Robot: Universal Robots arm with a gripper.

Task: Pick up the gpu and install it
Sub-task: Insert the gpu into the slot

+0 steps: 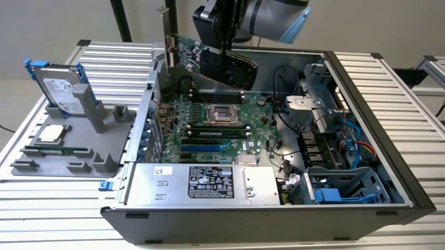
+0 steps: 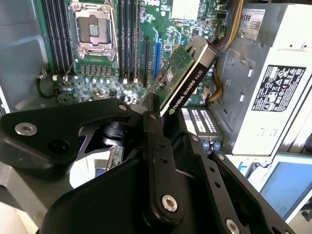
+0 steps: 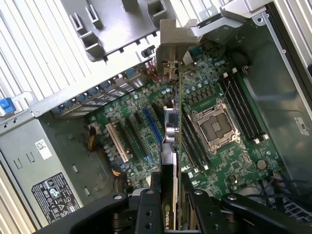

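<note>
On the exterior view's left, a grey holder tray (image 1: pixel 66 171) on a slatted metal table (image 1: pixel 403 94), carrying an upright silver hard drive (image 1: pixel 59 91) with blue rails, a square processor chip (image 1: pixel 52 134) and a narrow green memory stick (image 1: pixel 66 151) lying flat. Just to its right, an open computer case (image 1: pixel 243 224) lying on its side, motherboard (image 1: pixel 208 127) facing up, with an empty processor socket (image 1: pixel 224 112) near the middle and a silver power supply (image 1: pixel 201 182) along the near wall. Above the far end of the motherboard, the gpu (image 1: pixel 186 54) (image 2: pixel 187 73) (image 3: pixel 176 122), raised in the air and tilted, silver bracket (image 3: pixel 170 48) end higher and toward the exterior view's left, black shroud end sloping down toward the right. Gripped by the gripper (image 1: pixel 230 62) (image 2: pixel 158 109) (image 3: pixel 170 190), black fingers (image 3: pixel 147 207) pressed closed against both faces of the card. In the first wrist view, card seen edge-on, bracket toward the case's slotted rear wall. Not seated in any slot; long blue slot (image 2: pixel 157 53) (image 3: pixel 151 129) bare below in both wrist views. Further right in the exterior view, loose cables (image 1: pixel 351 138), then a grey drive cage (image 1: pixel 344 182) with blue clips in the near right corner.
</note>
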